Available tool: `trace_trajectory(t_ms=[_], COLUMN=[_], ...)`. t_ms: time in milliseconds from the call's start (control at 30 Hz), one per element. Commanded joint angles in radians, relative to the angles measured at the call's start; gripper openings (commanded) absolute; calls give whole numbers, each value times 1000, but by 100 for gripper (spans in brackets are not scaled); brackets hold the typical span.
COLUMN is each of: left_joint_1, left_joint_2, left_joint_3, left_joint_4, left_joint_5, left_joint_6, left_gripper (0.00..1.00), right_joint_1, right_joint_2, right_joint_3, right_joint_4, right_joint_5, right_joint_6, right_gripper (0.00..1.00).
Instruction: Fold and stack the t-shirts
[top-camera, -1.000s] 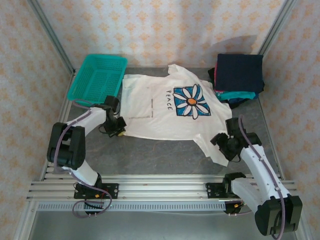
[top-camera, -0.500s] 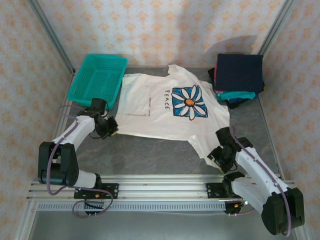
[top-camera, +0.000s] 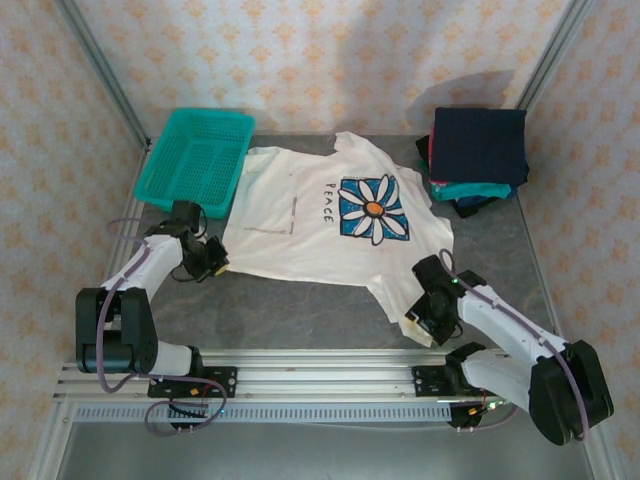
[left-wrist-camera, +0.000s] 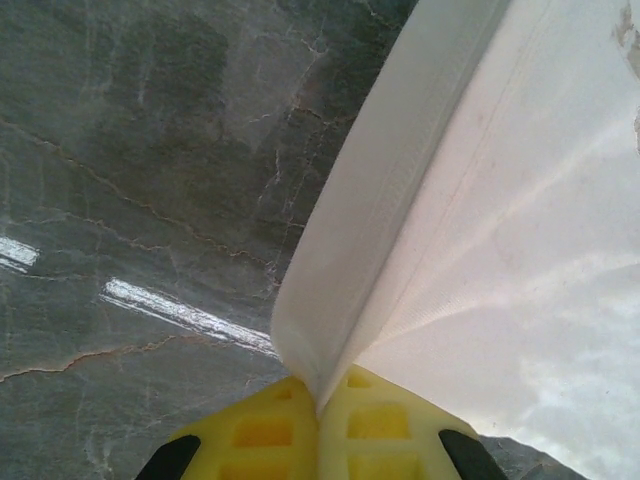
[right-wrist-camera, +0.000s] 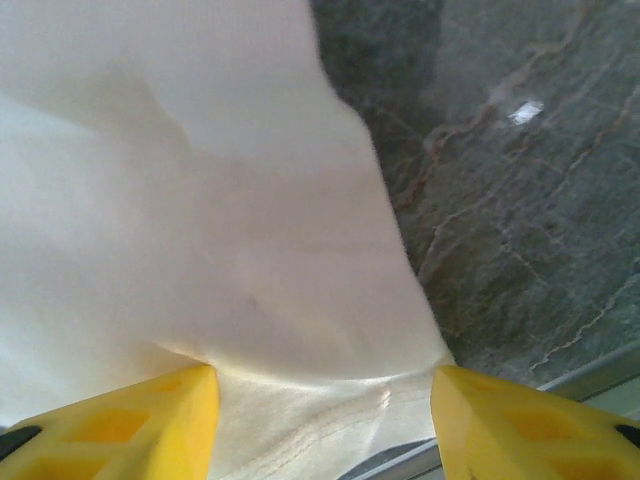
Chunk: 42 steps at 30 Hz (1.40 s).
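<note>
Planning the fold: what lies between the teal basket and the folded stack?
The white t-shirt, spread out between basket and stack, in the top view.

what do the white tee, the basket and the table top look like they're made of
The tee looks like soft matte knit cloth, likely cotton: it creases, and the left wrist view shows a stitched hem. The basket is probably moulded teal plastic, given its rigid slotted mesh walls. The table top is grey veined stone or a stone-look laminate, smooth enough to catch light glints.

Likely a robotics lab cell: aluminium rail frame (top-camera: 320, 365), wallpapered panel walls (top-camera: 330, 60), marble-look tabletop (top-camera: 300, 310).
</note>
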<state>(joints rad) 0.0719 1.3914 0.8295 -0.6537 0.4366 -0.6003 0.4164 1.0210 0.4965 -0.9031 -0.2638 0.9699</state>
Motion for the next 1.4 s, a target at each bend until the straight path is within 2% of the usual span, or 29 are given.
trace_trajectory(t_ms=[0,300,433,467,500,533,733,1000,1167,1367], left_joint_1=[5,5,6,9,11,14,26,32,40,40], left_joint_2=[-10,0,0,-3,-11,-21,-98,-173,-211,-280], left_joint_3=[-8,10,16,16,17,18,47,92,142,133], left_joint_4=[-8,-15,-26,-30,-36,-45,-134,-252,-317,-362], left_joint_5=[5,14,13,13,14,16,-2,-7,-43,-57], left_joint_6=[24,31,40,42,44,48,102,137,168,156], left_gripper=[0,0,0,0,0,0,0,0,0,0], right_joint_1=[8,38,51,51,50,51,51,51,51,51], right_joint_2=[-33,7,57,61,56,37,-163,-311,-357,-353], right_joint_3=[-28,-23,-50,-55,-53,-53,54,290,406,458], right_joint_4=[-17,-11,71,81,71,63,-133,-438,-610,-653], right_joint_5=[60,66,53,57,71,78,174,241,281,273], right_joint_6=[61,87,108,121,137,147,144,125,123,87], right_gripper=[56,51,32,22,7,0,0,0,0,0])
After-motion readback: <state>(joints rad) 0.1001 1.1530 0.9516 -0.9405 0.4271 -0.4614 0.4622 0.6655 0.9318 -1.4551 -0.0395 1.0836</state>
